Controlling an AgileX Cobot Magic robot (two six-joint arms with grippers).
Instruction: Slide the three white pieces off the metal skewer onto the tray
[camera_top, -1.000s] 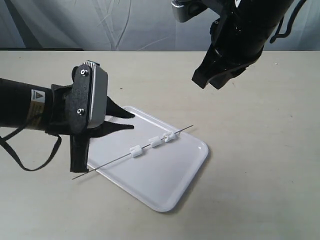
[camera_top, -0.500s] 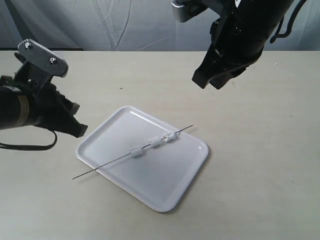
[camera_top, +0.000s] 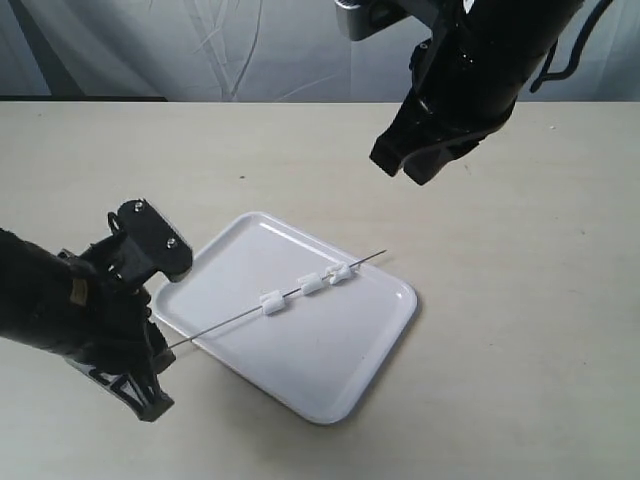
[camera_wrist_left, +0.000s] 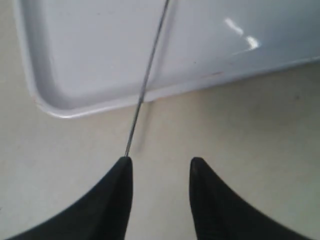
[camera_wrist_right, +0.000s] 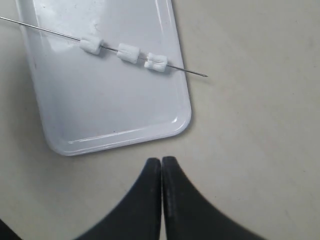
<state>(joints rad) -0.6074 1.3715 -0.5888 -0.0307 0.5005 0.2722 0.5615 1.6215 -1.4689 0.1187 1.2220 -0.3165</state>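
Centring counts: the parted left gripper (camera_wrist_left: 161, 164) should shift until the metal skewer (camera_wrist_left: 148, 75) end sits between its fingers before closing; the right gripper (camera_wrist_right: 161, 162) hovers pinched together.

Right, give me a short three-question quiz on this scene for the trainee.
1. How many small white marshmallow-like chunks are threaded on the thin grey metal skewer?
2. True or false: the skewer lies wholly inside the rim of the glossy white rectangular plastic tray.
3. Which jaws stand open? A left jaws, B right jaws, C both.
Key: 1 three; 2 false, both ends poke past the rim; 3 A.
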